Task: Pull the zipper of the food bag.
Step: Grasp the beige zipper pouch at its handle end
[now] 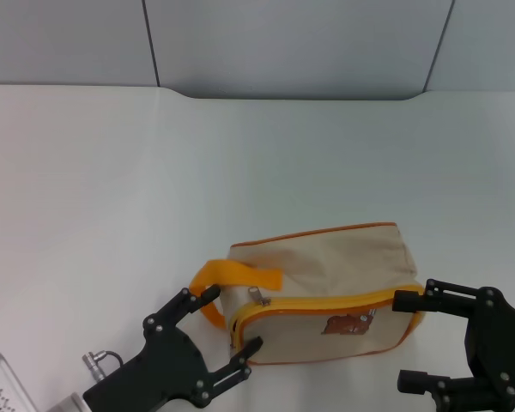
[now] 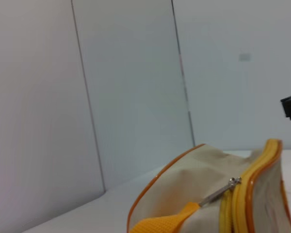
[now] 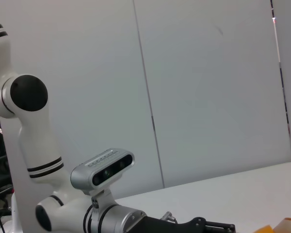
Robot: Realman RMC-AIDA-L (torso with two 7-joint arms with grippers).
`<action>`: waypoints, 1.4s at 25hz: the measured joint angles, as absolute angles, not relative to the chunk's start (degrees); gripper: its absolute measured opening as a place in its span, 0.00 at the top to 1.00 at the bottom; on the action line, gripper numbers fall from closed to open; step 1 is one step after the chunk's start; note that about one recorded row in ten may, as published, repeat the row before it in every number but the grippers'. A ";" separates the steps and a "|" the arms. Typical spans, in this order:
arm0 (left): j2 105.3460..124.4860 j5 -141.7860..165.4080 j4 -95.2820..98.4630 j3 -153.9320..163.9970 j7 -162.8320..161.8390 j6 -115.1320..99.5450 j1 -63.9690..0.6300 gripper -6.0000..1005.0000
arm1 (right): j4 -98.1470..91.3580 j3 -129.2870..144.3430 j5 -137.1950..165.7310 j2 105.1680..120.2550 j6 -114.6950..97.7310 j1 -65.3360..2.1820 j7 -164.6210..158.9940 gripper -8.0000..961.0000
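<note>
The food bag (image 1: 326, 266) is a boxy beige pouch with orange piping and a brown bear print, lying on the white table near its front. Its orange-yellow strap loop (image 1: 233, 277) is at the bag's left end. The yellow zipper (image 1: 326, 305) curves round the front panel, with the silver pull tab (image 1: 262, 297) at the left corner. My left gripper (image 1: 232, 319) is open, its fingers on either side of the bag's left end near the tab. My right gripper (image 1: 405, 340) is open at the bag's right end. The left wrist view shows the bag (image 2: 189, 184), the zipper (image 2: 233, 211) and the tab (image 2: 218, 193).
My left arm's wrist camera shows at the front left corner. The table's far edge (image 1: 292, 94) meets grey wall panels. The right wrist view shows my left arm with its wrist camera (image 3: 103, 167) and a corner of the bag (image 3: 287, 225).
</note>
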State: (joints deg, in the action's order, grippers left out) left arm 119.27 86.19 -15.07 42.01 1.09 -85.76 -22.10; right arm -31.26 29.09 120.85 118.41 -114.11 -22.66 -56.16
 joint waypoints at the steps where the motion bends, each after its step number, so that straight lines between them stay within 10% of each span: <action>1: 119.27 86.24 -16.41 40.63 2.44 -85.23 -22.34 0.22 | -31.25 29.09 120.83 118.47 -114.00 -22.66 -56.16 0.13; 10: 119.26 92.58 -19.42 33.77 4.29 -82.41 -23.39 0.26 | -31.19 28.92 120.72 118.49 -113.78 -22.36 -56.16 0.13; 16: 119.27 95.28 -19.50 31.45 4.38 -81.99 -23.42 0.59 | -31.19 28.52 120.65 118.47 -113.71 -22.29 -56.16 0.13; 35: 119.27 95.31 -18.97 30.46 4.61 -82.21 -23.74 0.77 | -31.27 27.12 120.46 118.93 -113.02 -22.06 -56.16 0.13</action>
State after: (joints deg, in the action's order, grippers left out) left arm 119.27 95.31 -18.97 30.46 4.61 -82.21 -23.74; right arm -31.27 27.12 120.46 118.93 -113.02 -22.06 -56.16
